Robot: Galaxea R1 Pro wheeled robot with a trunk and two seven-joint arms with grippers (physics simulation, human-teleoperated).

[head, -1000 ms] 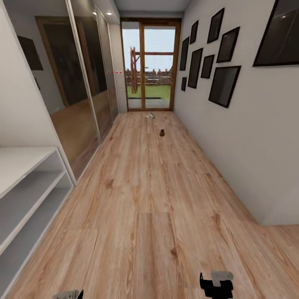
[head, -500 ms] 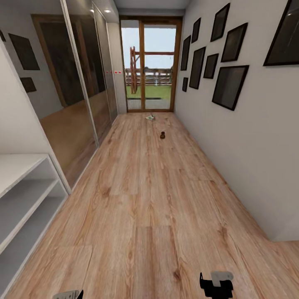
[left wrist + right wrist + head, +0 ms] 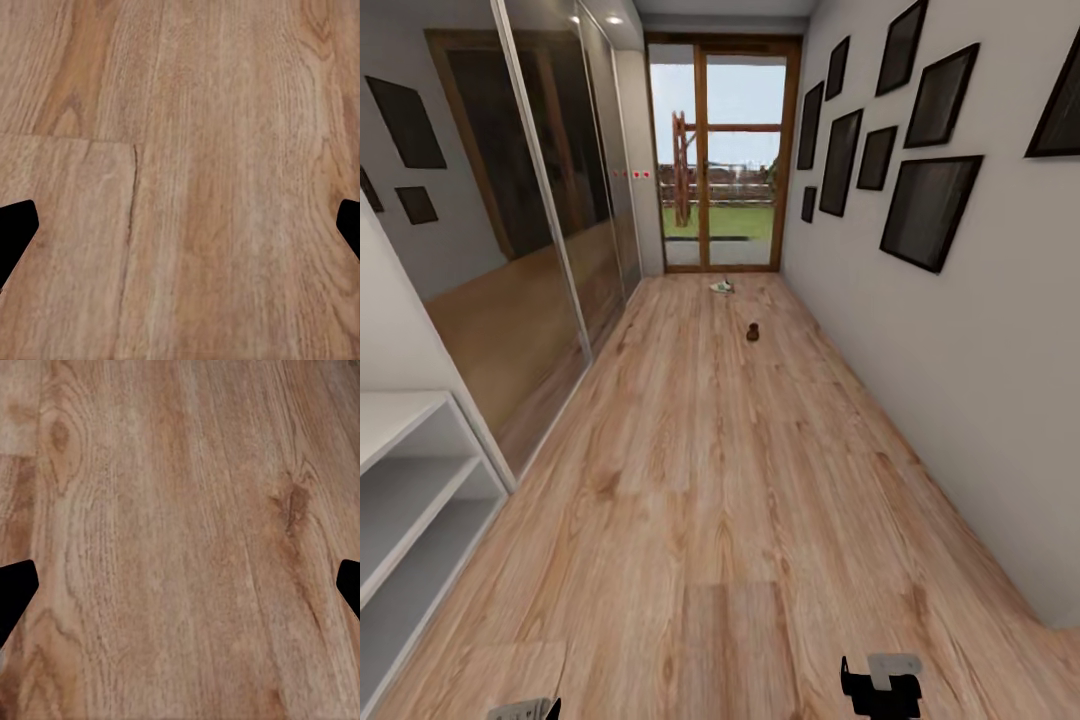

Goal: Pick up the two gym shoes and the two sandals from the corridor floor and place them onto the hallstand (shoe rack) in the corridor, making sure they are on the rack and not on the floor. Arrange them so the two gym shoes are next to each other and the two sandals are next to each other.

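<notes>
Far down the corridor floor (image 3: 710, 480), a white gym shoe (image 3: 721, 286) with green lies near the glass door. A dark brown sandal (image 3: 753, 332) sits a little nearer, apart from it. At the left edge stands a pale unit with two low open shelves, apparently the hallstand (image 3: 405, 480); what I see of its shelves is bare. My left gripper (image 3: 525, 710) and right gripper (image 3: 880, 686) peek in at the lower edge, far from the shoes. In the wrist views the left gripper (image 3: 180, 225) and right gripper (image 3: 180, 585) hang open over bare planks, holding nothing.
Mirrored sliding doors (image 3: 550, 220) line the left wall beyond the shelf unit. The right wall (image 3: 980, 380) carries several dark picture frames (image 3: 930, 210). A wood-framed glass door (image 3: 720, 160) closes the far end. The plank floor runs open between the walls.
The whole view has shifted: the camera has advanced down the corridor, so the shelf unit slid toward the left edge. The shoe and sandal lie as before. Both grippers keep their pose.
</notes>
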